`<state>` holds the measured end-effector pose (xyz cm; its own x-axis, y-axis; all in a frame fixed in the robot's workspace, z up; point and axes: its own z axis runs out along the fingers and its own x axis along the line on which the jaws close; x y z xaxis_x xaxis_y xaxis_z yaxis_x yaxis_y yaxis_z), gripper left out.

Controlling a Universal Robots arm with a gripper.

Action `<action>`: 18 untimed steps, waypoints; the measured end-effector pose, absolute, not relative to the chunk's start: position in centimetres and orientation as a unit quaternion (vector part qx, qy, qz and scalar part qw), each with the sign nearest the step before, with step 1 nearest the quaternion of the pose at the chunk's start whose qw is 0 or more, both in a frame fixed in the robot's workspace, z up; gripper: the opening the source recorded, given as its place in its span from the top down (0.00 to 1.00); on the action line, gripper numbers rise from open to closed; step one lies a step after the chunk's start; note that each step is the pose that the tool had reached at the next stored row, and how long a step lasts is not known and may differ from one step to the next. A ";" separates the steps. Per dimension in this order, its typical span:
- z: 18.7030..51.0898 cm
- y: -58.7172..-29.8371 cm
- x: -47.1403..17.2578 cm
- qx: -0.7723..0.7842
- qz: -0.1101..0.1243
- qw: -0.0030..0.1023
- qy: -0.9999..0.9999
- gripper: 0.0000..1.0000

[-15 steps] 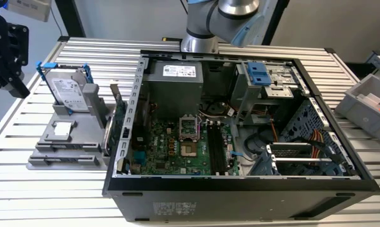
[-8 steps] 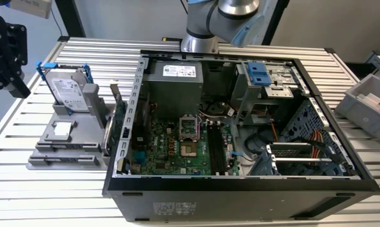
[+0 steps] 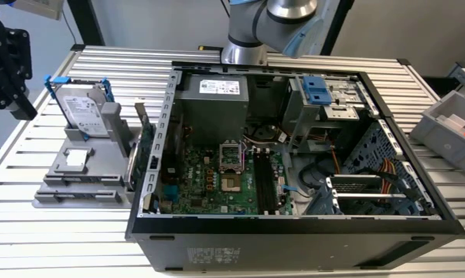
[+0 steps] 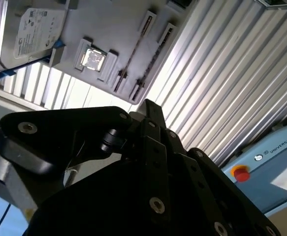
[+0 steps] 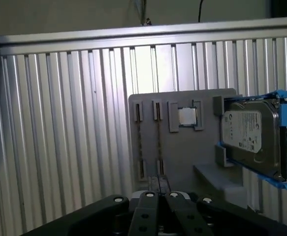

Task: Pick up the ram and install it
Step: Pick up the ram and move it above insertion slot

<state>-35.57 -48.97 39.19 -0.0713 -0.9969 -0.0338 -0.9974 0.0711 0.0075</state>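
The ram is in view. My gripper (image 3: 19, 107) hangs at the exterior view's left, over the edge of the slatted table and apart from the grey holder (image 3: 81, 179). In both wrist views the black fingers (image 5: 150, 189) sit pressed together with nothing visible between them, and the gripper (image 4: 148, 105) points toward the holder. The holder's two long narrow grooves (image 5: 148, 142) each hold a thin memory stick. Inside the open computer case (image 3: 294, 226), dark memory slots (image 3: 264, 179) run along the green motherboard (image 3: 209, 179).
On the holder stand a silver hard drive in a blue frame (image 3: 84, 107), a small square chip (image 3: 76, 156) and a green expansion card (image 3: 143, 147) on edge beside the case. A grey bin (image 3: 449, 130) sits at the exterior view's right. The arm's base (image 3: 252, 35) rises behind the case.
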 end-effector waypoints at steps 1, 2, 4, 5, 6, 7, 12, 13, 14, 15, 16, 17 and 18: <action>39.2 -49.0 -35.6 -0.685 0.014 0.010 0.728 1.00; 39.2 -49.0 -35.6 -0.689 0.014 0.010 0.724 1.00; 39.2 -49.0 -35.6 -0.697 0.015 0.009 0.717 1.00; 39.2 -49.0 -35.6 -0.701 0.015 0.009 0.713 1.00; 39.2 -49.0 -35.6 -0.706 0.015 0.009 0.708 1.00; 39.2 -49.0 -35.6 -0.710 0.015 0.009 0.704 1.00; 39.2 -49.0 -35.6 -0.727 0.015 0.009 0.686 1.00; 39.2 -49.0 -35.6 -0.729 0.015 0.009 0.684 1.00; 39.2 -49.0 -35.6 -0.730 0.015 0.009 0.683 1.00; 39.2 -49.0 -35.6 -0.730 0.015 0.009 0.683 1.00; 39.2 -49.0 -35.6 -0.730 0.015 0.009 0.683 1.00; 39.2 -49.0 -35.6 -0.730 0.015 0.009 0.683 1.00; 39.2 -49.0 -35.6 -0.730 0.015 0.009 0.683 1.00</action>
<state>-35.56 -48.97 39.20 0.0665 -0.9972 -0.0338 -0.9977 -0.0668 0.0077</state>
